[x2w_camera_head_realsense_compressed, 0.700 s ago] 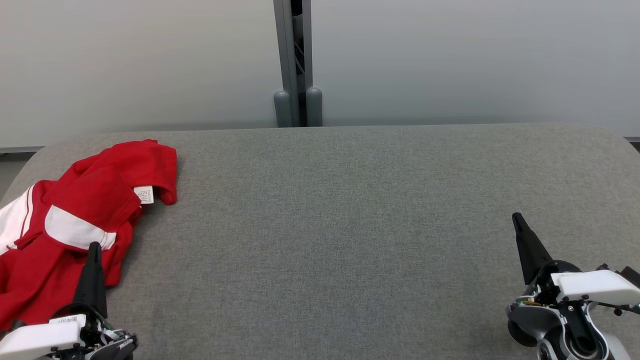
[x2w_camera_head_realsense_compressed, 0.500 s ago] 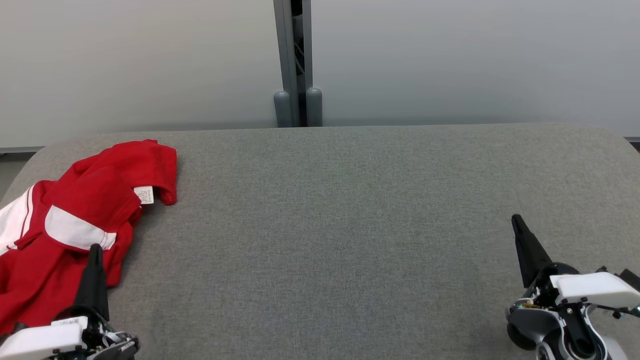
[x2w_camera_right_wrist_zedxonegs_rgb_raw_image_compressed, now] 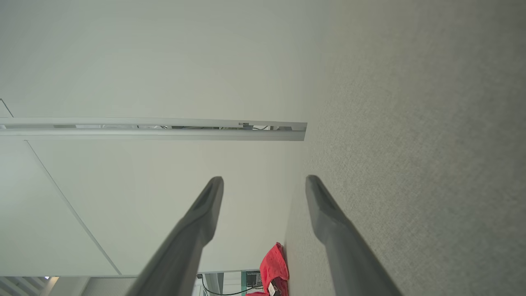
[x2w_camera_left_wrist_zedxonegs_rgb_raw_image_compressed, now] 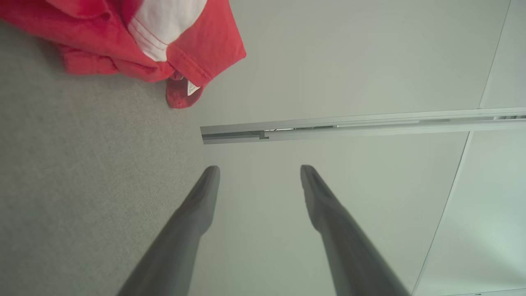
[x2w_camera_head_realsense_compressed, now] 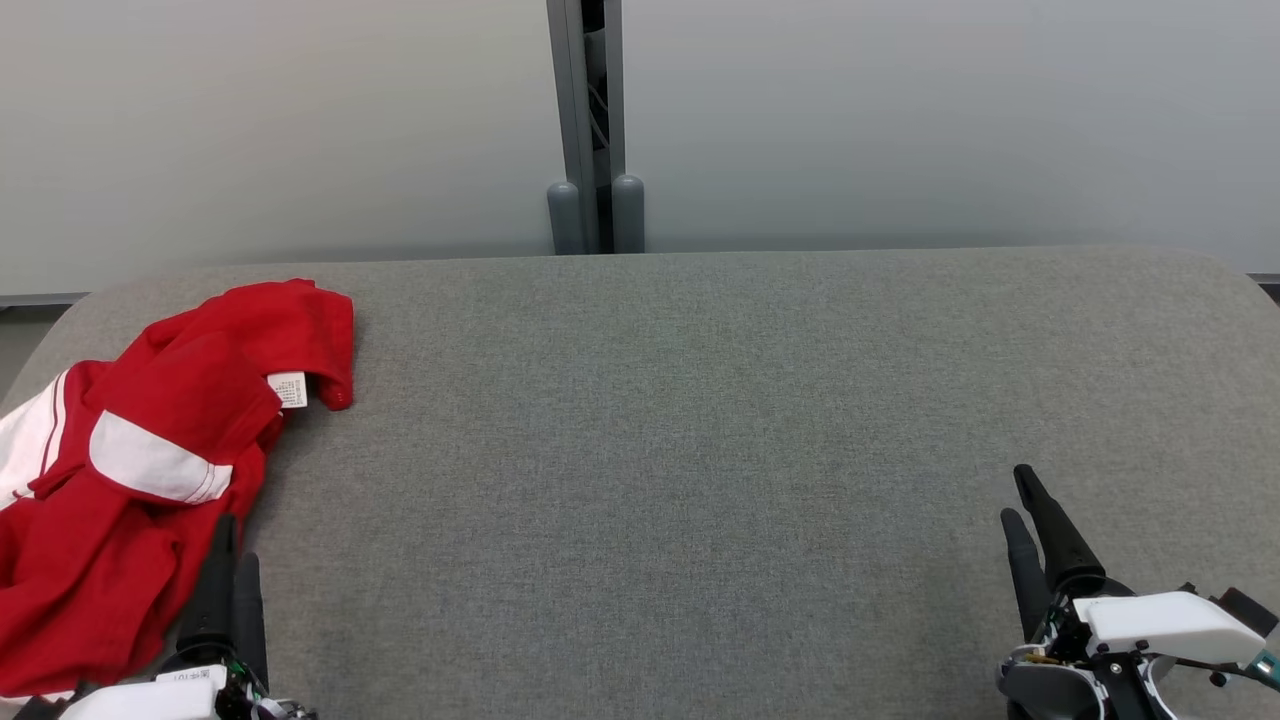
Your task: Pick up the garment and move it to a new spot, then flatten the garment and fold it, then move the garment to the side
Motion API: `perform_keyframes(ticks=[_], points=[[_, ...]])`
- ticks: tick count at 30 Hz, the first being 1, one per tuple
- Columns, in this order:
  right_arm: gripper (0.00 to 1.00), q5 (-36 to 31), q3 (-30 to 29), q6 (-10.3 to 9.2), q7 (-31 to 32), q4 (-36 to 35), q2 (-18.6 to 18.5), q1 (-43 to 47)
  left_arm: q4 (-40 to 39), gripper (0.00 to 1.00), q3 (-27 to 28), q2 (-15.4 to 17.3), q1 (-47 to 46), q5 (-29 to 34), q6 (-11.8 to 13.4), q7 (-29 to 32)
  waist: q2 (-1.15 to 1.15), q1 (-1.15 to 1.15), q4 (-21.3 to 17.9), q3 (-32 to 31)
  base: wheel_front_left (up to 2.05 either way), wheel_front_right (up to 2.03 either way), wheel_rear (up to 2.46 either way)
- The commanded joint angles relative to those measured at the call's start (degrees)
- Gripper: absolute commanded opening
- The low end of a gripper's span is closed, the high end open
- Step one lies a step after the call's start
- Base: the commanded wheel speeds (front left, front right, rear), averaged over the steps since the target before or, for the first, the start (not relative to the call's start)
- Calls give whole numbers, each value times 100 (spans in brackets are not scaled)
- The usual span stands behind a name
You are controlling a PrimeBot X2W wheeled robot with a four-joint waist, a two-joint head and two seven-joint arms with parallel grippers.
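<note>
The garment [x2w_camera_head_realsense_compressed: 150, 480] is a crumpled red top with white panels and a small white label. It lies at the left end of the grey padded table [x2w_camera_head_realsense_compressed: 700, 450], and it also appears in the left wrist view [x2w_camera_left_wrist_zedxonegs_rgb_raw_image_compressed: 123, 45] and small and far off in the right wrist view [x2w_camera_right_wrist_zedxonegs_rgb_raw_image_compressed: 273, 263]. My left gripper [x2w_camera_head_realsense_compressed: 238, 540] is at the lower left, beside the garment's right edge. Its fingers stand apart with nothing between them [x2w_camera_left_wrist_zedxonegs_rgb_raw_image_compressed: 259, 168]. My right gripper [x2w_camera_head_realsense_compressed: 1015, 492] is open and empty at the lower right, far from the garment [x2w_camera_right_wrist_zedxonegs_rgb_raw_image_compressed: 265, 179].
Pale wall panels rise behind the table, joined by a grey post [x2w_camera_head_realsense_compressed: 595, 130] at the centre back. The table's far corners are rounded, and its left end lies under the garment.
Both grippers have drawn back toward the lower edge of the head view and turned, so each now shows two fingers. The garment has not moved.
</note>
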Motion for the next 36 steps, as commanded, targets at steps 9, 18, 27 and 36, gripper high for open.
perform_keyframes(ticks=[9, 18, 27, 36], points=[[100, -724, -13, 7, -274, -383, -52, -22, -292, 100, -228, 87, -96, 735, 43, -291, 0, 0, -1, -2, 0, 0, 0], [100, -1487, -7, 8, -447, -665, -61, 22, -463, 100, -454, 99, -139, 1664, 181, -493, 0, 0, -3, -5, 0, 0, 0], [100, -2484, 70, 9, -623, -975, -71, 50, -575, 100, -626, 111, -183, 2822, 298, -703, 0, 0, -6, -6, 0, 0, 0], [100, -3686, 180, 9, -789, -1175, -80, 110, -555, 100, -794, 121, -183, 4006, 387, -890, 0, 0, 2, -15, 0, 0, 0]])
